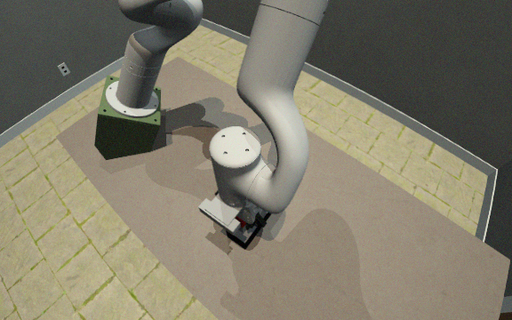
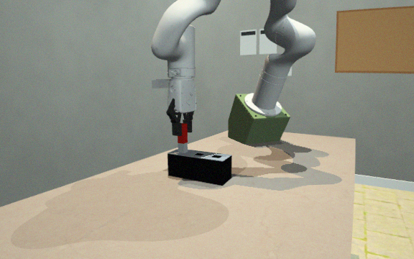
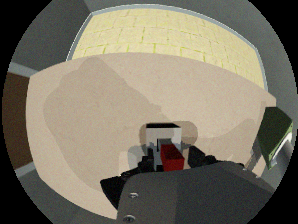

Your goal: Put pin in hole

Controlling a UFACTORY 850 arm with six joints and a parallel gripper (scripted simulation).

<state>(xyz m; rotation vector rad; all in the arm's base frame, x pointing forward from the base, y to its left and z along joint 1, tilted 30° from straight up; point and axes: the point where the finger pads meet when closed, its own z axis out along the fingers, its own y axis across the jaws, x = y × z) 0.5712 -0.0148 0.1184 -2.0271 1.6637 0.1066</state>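
Note:
The black block (image 2: 200, 167) lies on the table, and two empty holes show on its top toward the right. The pin (image 2: 182, 140) stands upright in the leftmost hole, red end up. All of its red part and a short grey stretch stick out of the block. My gripper (image 2: 182, 129) hangs straight down over the pin, and its fingers straddle the top of the red end. The fingers are partly drawn in but not clamped on the pin. In the wrist view the red end (image 3: 172, 157) sits between the fingers. From above, my arm hides most of the block (image 1: 244, 236).
The arm's green base (image 2: 258, 124) stands on the table behind the block. The table's edges run to the right and the back in the side view.

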